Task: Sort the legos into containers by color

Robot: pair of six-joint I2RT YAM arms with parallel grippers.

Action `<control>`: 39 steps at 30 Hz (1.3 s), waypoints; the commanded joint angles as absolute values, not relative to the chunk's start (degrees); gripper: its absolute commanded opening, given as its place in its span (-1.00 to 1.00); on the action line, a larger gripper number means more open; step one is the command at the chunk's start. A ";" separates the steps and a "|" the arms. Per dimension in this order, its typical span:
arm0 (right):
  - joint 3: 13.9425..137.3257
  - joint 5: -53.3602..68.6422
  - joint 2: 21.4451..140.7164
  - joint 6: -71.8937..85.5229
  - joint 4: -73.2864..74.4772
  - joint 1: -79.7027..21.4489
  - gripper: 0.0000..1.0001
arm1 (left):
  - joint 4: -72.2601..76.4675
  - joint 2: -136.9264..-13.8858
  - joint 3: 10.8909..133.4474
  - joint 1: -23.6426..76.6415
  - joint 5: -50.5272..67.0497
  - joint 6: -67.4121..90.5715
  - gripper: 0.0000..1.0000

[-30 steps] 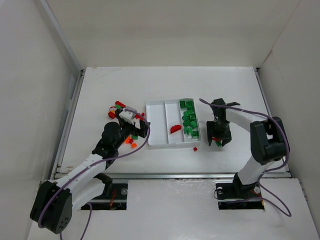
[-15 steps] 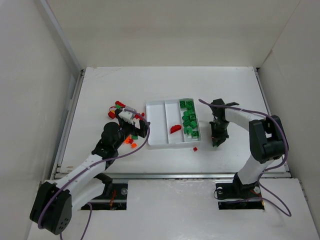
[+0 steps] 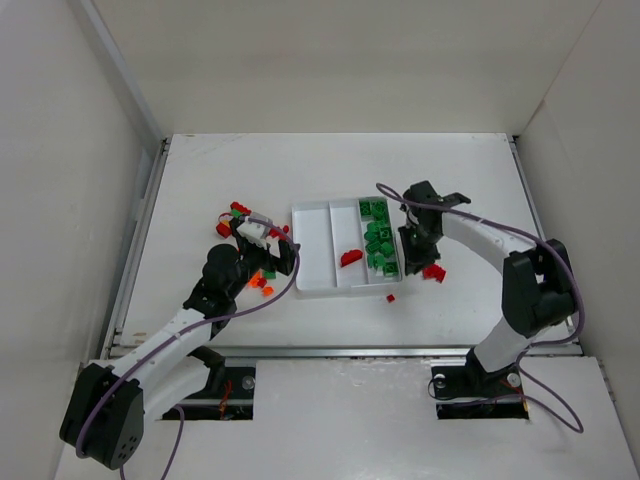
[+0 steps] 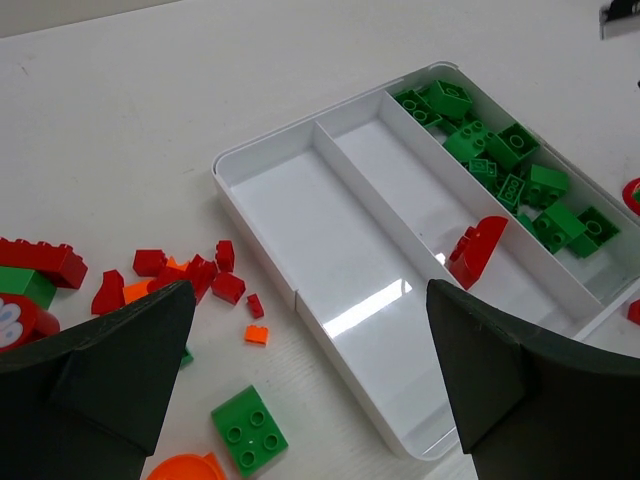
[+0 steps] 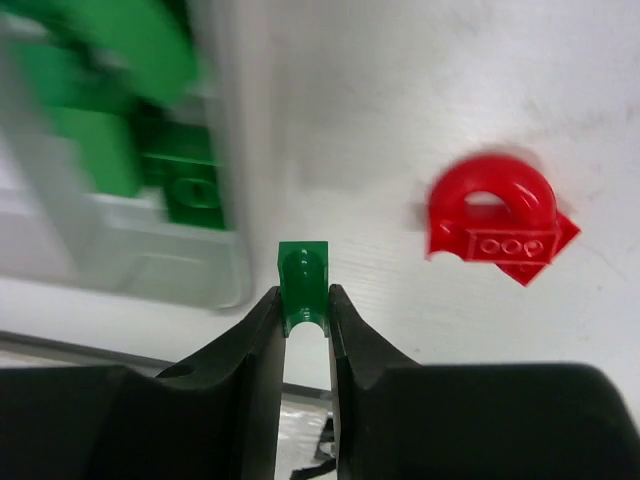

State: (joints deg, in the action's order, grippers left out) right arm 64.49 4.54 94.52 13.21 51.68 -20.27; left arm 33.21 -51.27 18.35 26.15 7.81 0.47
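Overhead, the right fingers (image 3: 418, 252) are hanging just beside the outer wall of the tray (image 3: 313, 250). Its right compartment is holding the green bricks (image 3: 378, 240) and its middle one a single dark red piece (image 3: 350, 257). The left fingers (image 3: 285, 258) are hovering at the tray's other side, near the loose pile (image 3: 238, 213). From the left wrist, those fingers are standing spread wide and holding nothing, with the tray lying beyond them. From the right wrist, the fingers are closing almost together on a tiny green piece (image 5: 303, 270), over the counter (image 5: 400, 100) just outside the tray's corner, with a red arch piece (image 5: 495, 220) lying near. Its long axis is running in line with the fingers, the free end pointing away from the wrist. It is looking light, stiff and slick, so pinching its flat side faces is probably the surest hold.
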 commanded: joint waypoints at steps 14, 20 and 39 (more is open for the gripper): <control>91.48 3.70 108.09 13.80 43.77 -24.52 -0.76 | 31.91 -50.45 22.66 26.02 -8.86 -9.46 1.00; 100.01 1.67 115.31 13.79 45.00 -25.75 0.11 | 26.20 -54.84 26.27 26.02 -12.21 -14.77 1.00; 100.01 0.00 119.79 17.75 38.59 -29.27 -0.54 | 23.03 -57.83 31.03 24.87 -12.22 -17.58 1.00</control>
